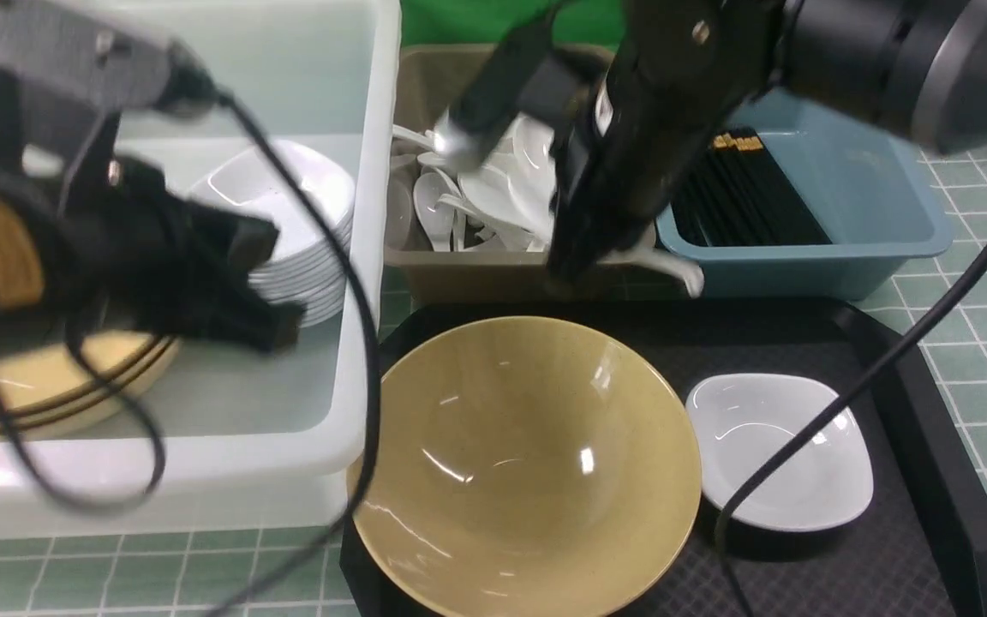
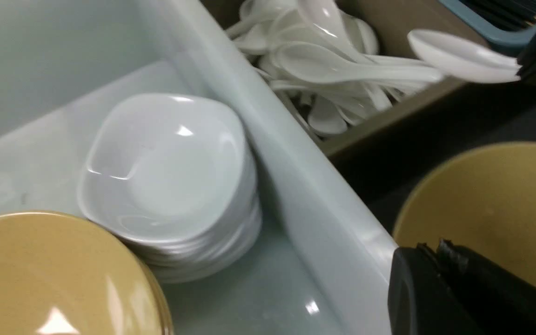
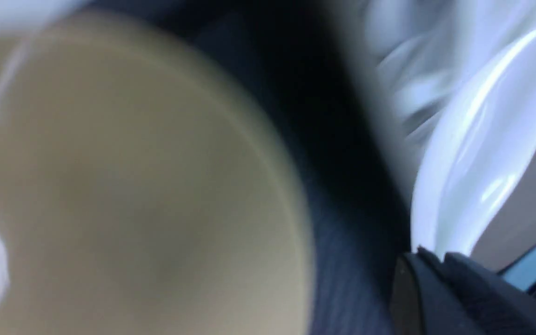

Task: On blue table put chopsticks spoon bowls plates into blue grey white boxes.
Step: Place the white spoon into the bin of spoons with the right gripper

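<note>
Where the pale blue table (image 1: 973,360) shows its small square tiles and white grid lines, along the right side and the near edge of the front view, a black tray (image 1: 913,548) with a textured floor lies on it. A green backdrop (image 1: 493,21) closes the scene behind the boxes. On the tray stand a wide tan bowl (image 1: 528,463) and, just beside it on the right, a small white plate (image 1: 780,450). At the left the big white box (image 1: 202,480) holds a stack of white plates (image 1: 305,214) and a stack of tan bowls (image 1: 56,386). Behind the tray the grey-brown box (image 1: 476,283) is heaped with white spoons (image 1: 476,201), and the blue box (image 1: 845,257) just to its right holds black chopsticks (image 1: 750,197) with gold bands. The right gripper (image 3: 435,258) is clamped on the handle of one spoon (image 3: 482,139), which hangs by the grey-brown box's front right corner, above the tray's far edge. The left gripper (image 2: 433,249) has its jaws pressed together with nothing between them, over the white box near its right wall. Black cables (image 1: 875,370) droop across the tray and the white box.
</note>
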Robot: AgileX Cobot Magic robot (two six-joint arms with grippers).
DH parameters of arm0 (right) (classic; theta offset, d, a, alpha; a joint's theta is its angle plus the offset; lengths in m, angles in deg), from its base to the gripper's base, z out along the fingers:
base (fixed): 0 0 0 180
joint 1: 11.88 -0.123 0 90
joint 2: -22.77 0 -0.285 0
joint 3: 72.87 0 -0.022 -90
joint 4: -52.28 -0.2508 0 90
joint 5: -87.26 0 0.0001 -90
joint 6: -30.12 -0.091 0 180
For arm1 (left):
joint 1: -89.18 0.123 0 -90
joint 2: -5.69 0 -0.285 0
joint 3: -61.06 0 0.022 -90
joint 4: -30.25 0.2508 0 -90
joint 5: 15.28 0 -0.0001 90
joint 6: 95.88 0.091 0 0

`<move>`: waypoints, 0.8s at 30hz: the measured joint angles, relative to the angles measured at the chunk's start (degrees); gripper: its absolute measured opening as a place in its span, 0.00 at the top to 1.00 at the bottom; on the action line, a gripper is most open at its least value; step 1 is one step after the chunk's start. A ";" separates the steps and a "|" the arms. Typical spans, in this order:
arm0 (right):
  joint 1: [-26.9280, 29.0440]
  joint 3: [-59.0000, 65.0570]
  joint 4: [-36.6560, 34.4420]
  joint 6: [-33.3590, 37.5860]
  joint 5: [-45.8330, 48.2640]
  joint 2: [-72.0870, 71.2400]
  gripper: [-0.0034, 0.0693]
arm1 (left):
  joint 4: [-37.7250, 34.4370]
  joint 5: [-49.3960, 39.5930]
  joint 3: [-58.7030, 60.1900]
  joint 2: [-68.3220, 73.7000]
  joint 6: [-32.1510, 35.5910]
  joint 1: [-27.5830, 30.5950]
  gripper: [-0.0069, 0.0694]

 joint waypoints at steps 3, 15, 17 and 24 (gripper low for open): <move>1.84 -0.53 -0.10 -3.42 -8.19 0.13 0.87 | -2.48 2.53 -2.97 3.76 0.83 4.42 0.91; 7.06 -0.78 -0.17 -13.70 -36.78 10.61 0.87 | -13.42 2.23 -3.47 9.27 7.87 6.12 0.91; 8.06 -0.78 -0.17 -15.22 -39.28 13.37 0.86 | -13.51 0.91 -3.47 9.27 8.65 6.26 0.91; 9.47 -0.73 -0.17 -19.18 -40.80 17.89 0.67 | -13.56 -0.14 -3.47 9.27 9.52 6.26 0.91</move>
